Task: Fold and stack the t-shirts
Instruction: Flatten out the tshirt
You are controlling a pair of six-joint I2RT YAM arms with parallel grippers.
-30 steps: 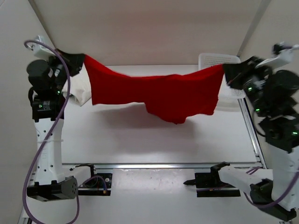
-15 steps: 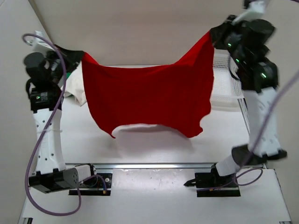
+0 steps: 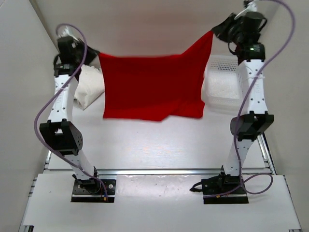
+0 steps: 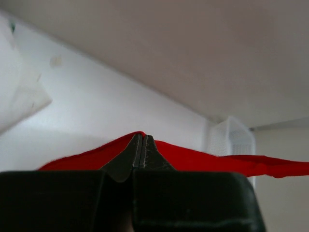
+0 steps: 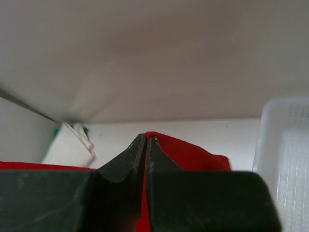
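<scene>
Left fingers are clamped on one top corner of the red shirt, and right fingers are clamped on the other. A second ago the shirt sagged bunched between the arms at the side edges. Now both arms are raised toward the counter's far edge, and the shirt hangs spread like a sheet over the far half. Its right corner is higher, and its lower hem is near the counter, though contact can't be confirmed. A white shirt lies crumpled at the far left, and the basket sits at the far right. The shirt looks opened out and probably ready to lay flat for the first fold. No folding or stacking is done yet.
</scene>
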